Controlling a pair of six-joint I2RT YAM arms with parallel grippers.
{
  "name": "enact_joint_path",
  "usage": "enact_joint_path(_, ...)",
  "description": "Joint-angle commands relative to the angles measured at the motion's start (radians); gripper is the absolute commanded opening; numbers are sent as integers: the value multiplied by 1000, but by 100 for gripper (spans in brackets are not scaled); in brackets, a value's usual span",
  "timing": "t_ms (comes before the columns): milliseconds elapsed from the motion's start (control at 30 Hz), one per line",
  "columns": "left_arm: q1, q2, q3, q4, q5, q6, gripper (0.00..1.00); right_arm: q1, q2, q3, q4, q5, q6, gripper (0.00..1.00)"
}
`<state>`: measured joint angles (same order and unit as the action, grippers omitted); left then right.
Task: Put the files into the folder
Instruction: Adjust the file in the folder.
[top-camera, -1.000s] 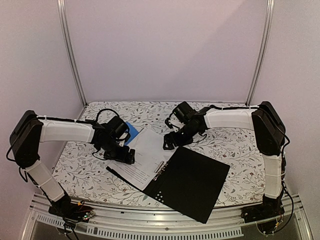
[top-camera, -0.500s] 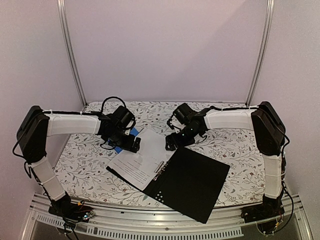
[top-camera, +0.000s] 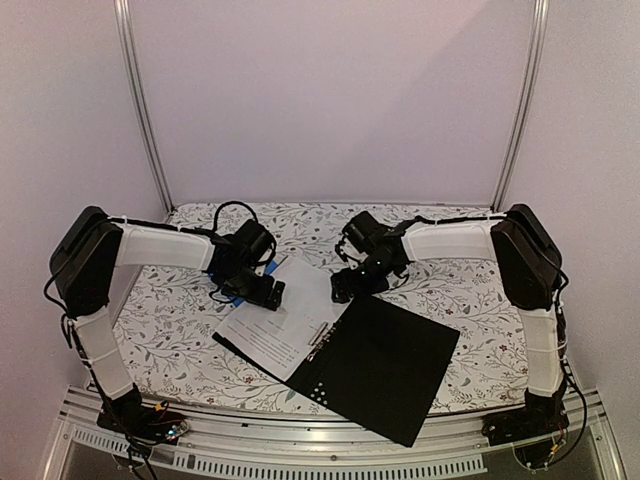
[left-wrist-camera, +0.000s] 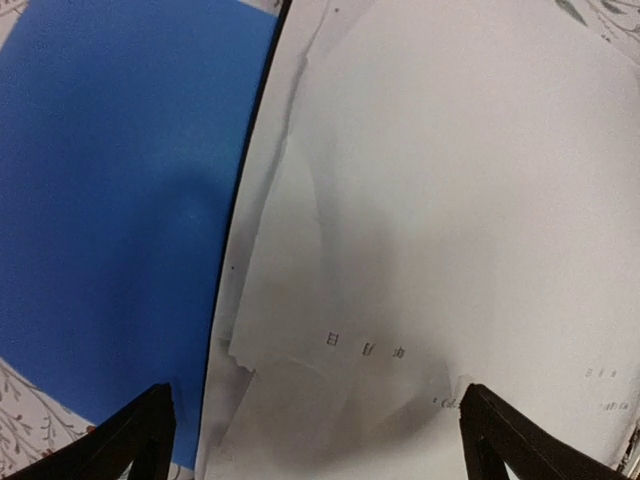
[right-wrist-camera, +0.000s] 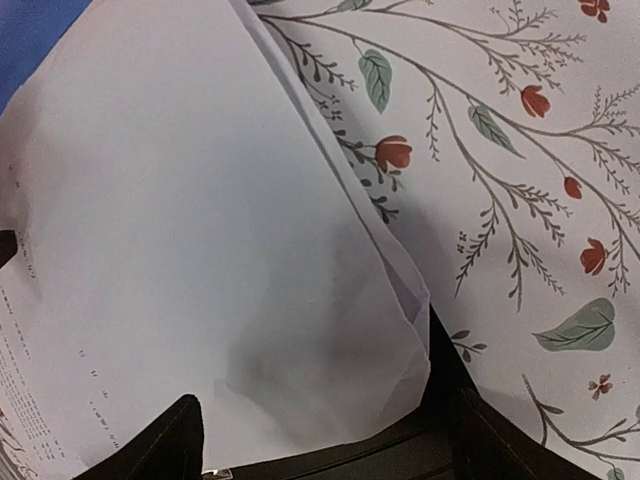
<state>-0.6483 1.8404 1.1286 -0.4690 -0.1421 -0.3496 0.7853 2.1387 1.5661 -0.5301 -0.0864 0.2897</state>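
Near edge: folder (top-camera: 390, 365) open flat on the surface (top-camera: 180, 330), black inside up, clip at the spine. Files (top-camera: 285, 320) lie on its left half, long axis roughly along the spine, one far corner curled. Just above their far end hang the left tool (top-camera: 265, 295) and the right tool (top-camera: 343, 290), both released and empty. Both arms seem equally near. Farthest: blue folder (top-camera: 265, 262).

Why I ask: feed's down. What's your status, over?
Left end effector open, right end effector open. Files askew on open folder. Blue folder alongside.
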Motion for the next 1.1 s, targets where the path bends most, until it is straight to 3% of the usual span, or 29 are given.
enact_joint_path(0,9,4,-24,31,16,-1,100,2,52,26,21,0,19,84)
enact_joint_path(400,9,15,-36,33,23,3,99,4,99,46,57,-9,-12,84)
enact_joint_path(900,-2,-21,-66,29,37,-17,98,4,26,-36,63,-38,-80,82)
enact_joint_path(1067,-4,-26,-59,24,26,-12,98,5,10,-36,53,15,-84,83)
